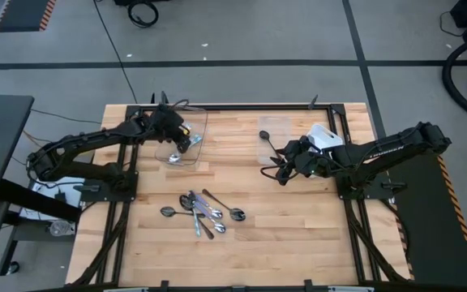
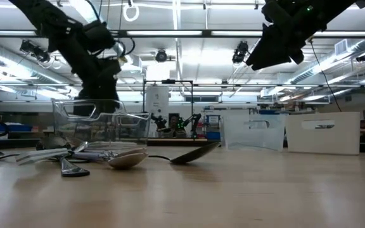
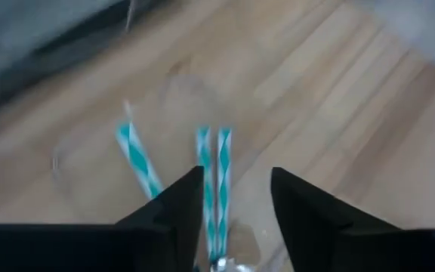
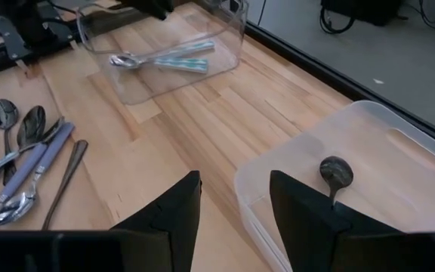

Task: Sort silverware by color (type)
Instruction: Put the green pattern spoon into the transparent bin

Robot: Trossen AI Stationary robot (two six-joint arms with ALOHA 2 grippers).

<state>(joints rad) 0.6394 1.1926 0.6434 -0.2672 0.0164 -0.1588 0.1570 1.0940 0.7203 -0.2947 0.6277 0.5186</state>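
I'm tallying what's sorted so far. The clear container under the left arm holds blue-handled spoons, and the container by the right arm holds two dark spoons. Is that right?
Not quite: the right wrist view shows only one dark spoon in the right container. The blue-handled spoons do lie in the left container.

No text, label, brand or number can be read in any of the views. Nothing legible stands on the gear either.
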